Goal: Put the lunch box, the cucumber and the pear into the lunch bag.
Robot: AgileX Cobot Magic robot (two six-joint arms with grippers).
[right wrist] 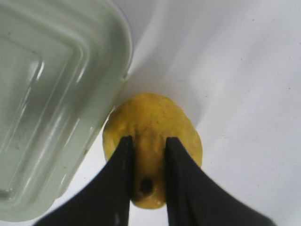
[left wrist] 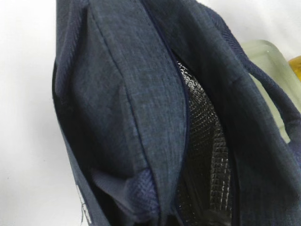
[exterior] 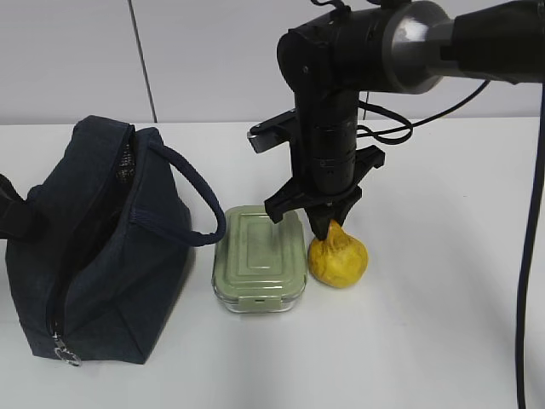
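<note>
The yellow pear (exterior: pixel 338 260) stands on the white table, touching the right side of the lunch box (exterior: pixel 258 264), which has a sage-green lid. My right gripper (exterior: pixel 328 228) comes straight down and is shut on the pear's narrow neck; in the right wrist view both black fingers (right wrist: pixel 121 160) clamp the pear (right wrist: pixel 153 122) beside its dark stem end. The navy lunch bag (exterior: pixel 94 247) stands at the left with its zip open. The left wrist view looks down into the bag (left wrist: pixel 131 94) and its silver lining (left wrist: pixel 207 141). My left gripper's fingers do not show. The cucumber is not visible.
The bag's looped handle (exterior: pixel 196 196) hangs toward the lunch box. The metal ring pull (exterior: pixel 66 354) is at the bag's lower front. The lunch box (left wrist: pixel 268 56) lies right of the bag in the left wrist view. A black cable (exterior: pixel 530 256) hangs at the right edge.
</note>
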